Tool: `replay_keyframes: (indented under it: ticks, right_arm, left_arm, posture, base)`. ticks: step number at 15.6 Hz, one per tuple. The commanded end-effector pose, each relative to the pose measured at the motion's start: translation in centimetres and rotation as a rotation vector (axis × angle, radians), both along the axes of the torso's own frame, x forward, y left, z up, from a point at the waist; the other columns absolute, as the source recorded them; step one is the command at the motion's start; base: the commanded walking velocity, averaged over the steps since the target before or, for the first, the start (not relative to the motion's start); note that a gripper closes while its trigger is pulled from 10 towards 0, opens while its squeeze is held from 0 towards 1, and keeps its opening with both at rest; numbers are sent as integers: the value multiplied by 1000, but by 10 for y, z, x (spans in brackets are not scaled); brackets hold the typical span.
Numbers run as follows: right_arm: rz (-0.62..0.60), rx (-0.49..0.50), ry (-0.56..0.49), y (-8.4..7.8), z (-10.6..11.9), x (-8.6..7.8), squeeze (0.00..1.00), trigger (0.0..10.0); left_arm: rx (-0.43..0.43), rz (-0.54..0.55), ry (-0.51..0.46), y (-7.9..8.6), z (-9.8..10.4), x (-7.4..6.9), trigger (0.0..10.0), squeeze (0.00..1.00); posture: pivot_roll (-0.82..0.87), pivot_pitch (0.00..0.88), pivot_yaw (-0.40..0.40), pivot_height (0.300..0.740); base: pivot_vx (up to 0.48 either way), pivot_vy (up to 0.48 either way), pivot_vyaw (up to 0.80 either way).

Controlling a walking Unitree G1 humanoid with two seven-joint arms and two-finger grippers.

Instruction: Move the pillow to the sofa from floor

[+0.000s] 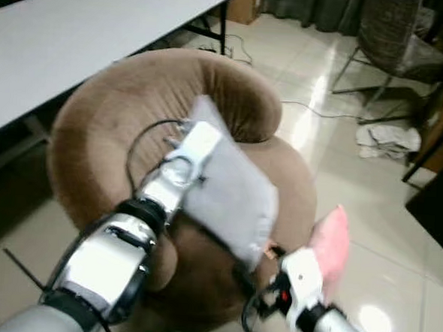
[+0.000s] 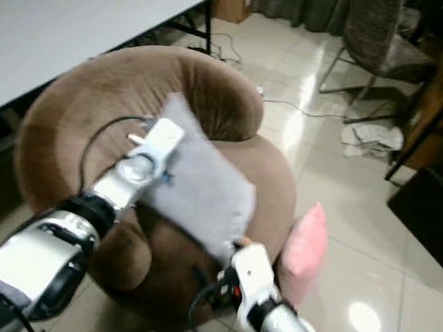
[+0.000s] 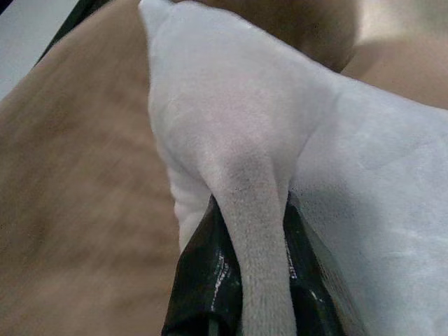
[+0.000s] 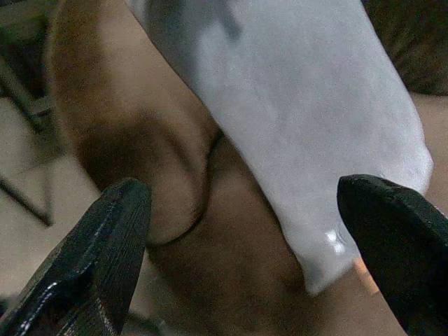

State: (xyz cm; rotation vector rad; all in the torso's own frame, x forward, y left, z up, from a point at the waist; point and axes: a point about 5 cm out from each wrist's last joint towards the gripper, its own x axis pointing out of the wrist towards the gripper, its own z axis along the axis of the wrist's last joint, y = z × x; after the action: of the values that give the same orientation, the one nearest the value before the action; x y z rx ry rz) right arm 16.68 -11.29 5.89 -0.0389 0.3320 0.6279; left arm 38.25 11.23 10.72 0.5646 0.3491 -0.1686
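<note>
While pinched, pillow (image 3: pixel 231 133) over sofa (image 1: pixel 112 114).

left gripper (image 3: pixel 260 280) clamped on the grey pillow (image 3: pixel 280 133): a pinched fold of fabric runs straight down between the two black fingers (image 3: pixel 203 280), one finger pressed to each side of the fold. Fingers glossy, only partly visible past the cloth. Pillow fans out ahead of the fingertips, one corner pointing away from the gripper at the far end. Fabric looks soft, short nap, lightly creased on the side by the second finger. Brown sofa (image 3: pixel 77 196) upholstery lies behind and beside the pillow on the first finger's side; more brown cushion past the far corner. Whether the pillow touches the sofa can't be told.
</note>
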Motion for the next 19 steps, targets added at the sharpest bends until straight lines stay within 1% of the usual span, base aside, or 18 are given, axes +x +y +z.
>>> replay_keyframes:
  ticks: [1, 3, 5, 6, 7, 8, 9, 11, 13, 15, 16, 18, 19]
  right_arm:
    - [8, 7, -29, -2, 8, 2, 0, 10000]
    - [-21, 7, -51, -13, 13, 6, 0, 10000]
    - [-17, 11, -54, -17, 16, 9, 0, 10000]
    - [-15, 15, -54, -18, 17, 11, 0, 10000]
    - [10, 30, -52, -15, 17, 13, 0, 10000]
    - [40, 37, -45, -12, 17, 15, 0, 10000]
    - [49, 39, -42, -12, 17, 15, 0, 10000]
    - [64, 32, -36, -12, 15, 16, 0, 10000]
    - [65, 25, -37, -14, 15, 18, 0, 10000]
    - [51, 16, -49, -17, 16, 21, 0, 10000]
    - [44, 11, -53, -18, 16, 22, 0, 10000]
    - [38, 16, -55, -20, 17, 22, 0, 10000]
    - [39, 17, -56, -20, 17, 22, 0, 10000]
  left_arm:
    - [5, 12, -21, 1, 11, 6, 10000, 0]
    - [92, 61, -47, 27, 22, 12, 10000, 0]
    - [129, 109, -58, 45, 27, 15, 10000, 0]
    - [126, 124, -57, 49, 28, 15, 10000, 0]
    - [98, 155, -46, 58, 24, 12, 10000, 0]
    - [54, 185, -43, 64, 21, 10, 10000, 314]
    - [36, 201, -47, 66, 20, 10, 10000, 1000]
    - [13, 233, -61, 69, 20, 9, 10000, 1000]
    - [4, 255, -106, 73, 24, 10, 10000, 1000]
    - [70, 223, -228, 75, 40, 15, 10000, 1000]
    - [73, 225, -256, 76, 43, 15, 10000, 1000]
    - [61, 239, -346, 82, 53, 16, 10000, 1000]
    - [53, 243, -365, 83, 55, 16, 10000, 1000]
  posture:
    - [18, 69, 69, 740]
    - [19, 64, 74, 740]
    - [28, 59, 65, 740]
    - [36, 56, 57, 740]
    - [47, 52, 43, 740]
    - [51, 50, 36, 740]
    - [53, 49, 30, 740]
    - [58, 44, 17, 740]
    - [60, 41, 6, 740]
    - [61, 35, 2, 740]
    - [60, 33, 1, 740]
    - [61, 29, -8, 740]
    - [61, 26, -10, 740]
  base:
    - [0, 0, 0]
    - [0, 0, 0]
    - [0, 0, 0]
    - [0, 0, 0]
    - [0, 0, 0]
    - [0, 0, 0]
    - [0, 0, 0]
    - [0, 0, 0]
    - [0, 0, 0]
    - [0, 0, 0]
    - [0, 0, 0]
    - [0, 0, 0]
    - [0, 0, 0]
